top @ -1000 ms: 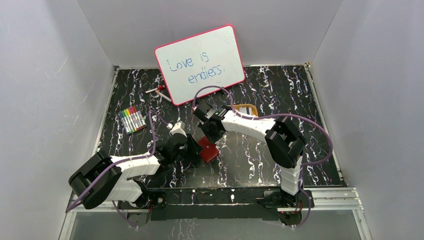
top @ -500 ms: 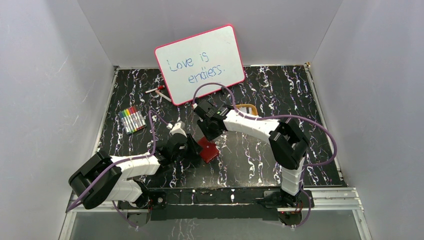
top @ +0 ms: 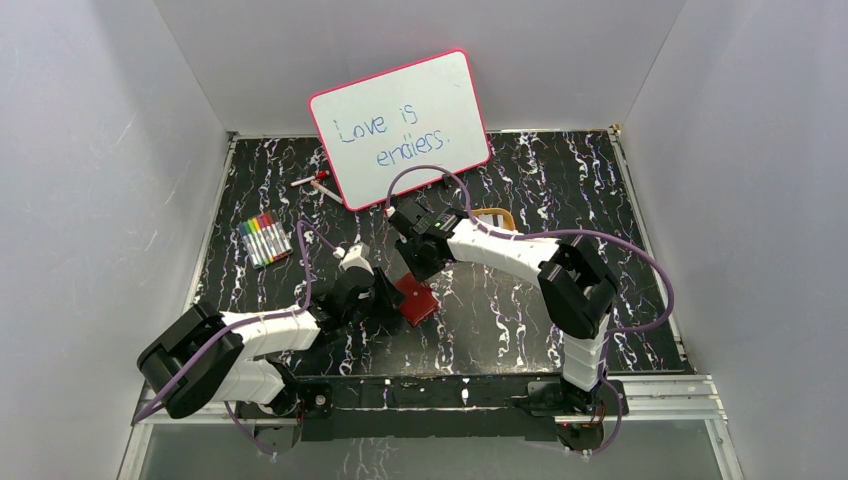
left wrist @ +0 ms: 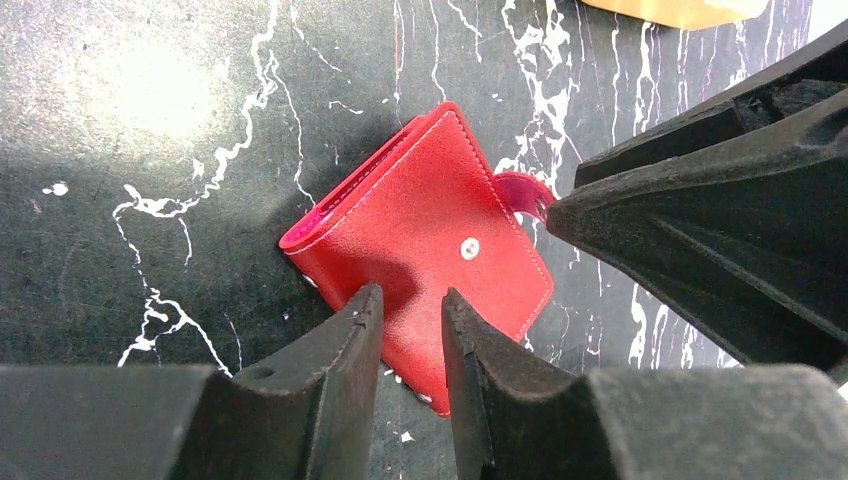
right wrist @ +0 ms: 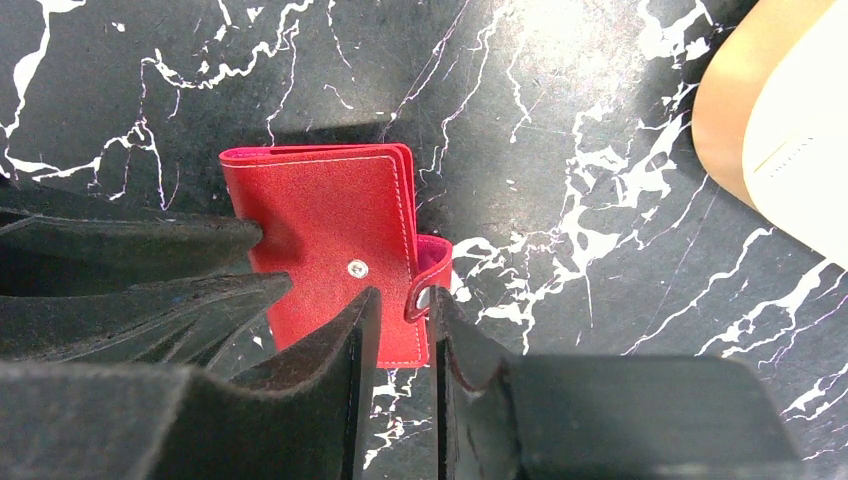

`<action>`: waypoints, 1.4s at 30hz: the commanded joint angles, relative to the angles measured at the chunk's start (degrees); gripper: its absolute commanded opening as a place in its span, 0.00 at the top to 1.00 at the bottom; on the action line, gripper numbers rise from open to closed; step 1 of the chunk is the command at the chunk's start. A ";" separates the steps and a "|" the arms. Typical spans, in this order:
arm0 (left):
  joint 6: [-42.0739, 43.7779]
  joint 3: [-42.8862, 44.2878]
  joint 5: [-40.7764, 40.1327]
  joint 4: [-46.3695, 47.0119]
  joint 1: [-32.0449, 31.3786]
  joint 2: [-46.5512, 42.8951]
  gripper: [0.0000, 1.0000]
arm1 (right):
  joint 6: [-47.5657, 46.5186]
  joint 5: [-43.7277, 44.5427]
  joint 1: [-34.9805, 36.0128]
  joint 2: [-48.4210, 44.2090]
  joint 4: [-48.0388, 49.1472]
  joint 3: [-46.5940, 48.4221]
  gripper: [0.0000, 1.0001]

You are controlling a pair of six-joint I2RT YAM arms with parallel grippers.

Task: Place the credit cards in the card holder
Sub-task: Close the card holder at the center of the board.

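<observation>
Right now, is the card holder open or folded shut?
Folded shut, unsnapped: the card holder lies cover-up, its snap stud bare, tab unfastened.

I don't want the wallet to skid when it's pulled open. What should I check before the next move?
1. Card holder lies flat on the table: ok.
2. Snap tab undone: ok.
3. Cover opened: not ok, it is shut.
4. Right end effector grips the tab: not ok, its jaws are open.
5. Left end effector over the holder's near edge: ok.
6. Credit cards in view: cannot tell.
</observation>
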 commanded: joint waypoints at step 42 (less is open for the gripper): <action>0.39 -1.27 -1.22 -0.93 0.36 -1.07 0.73 | -0.49 -2.37 -1.74 1.26 -1.46 -0.69 0.76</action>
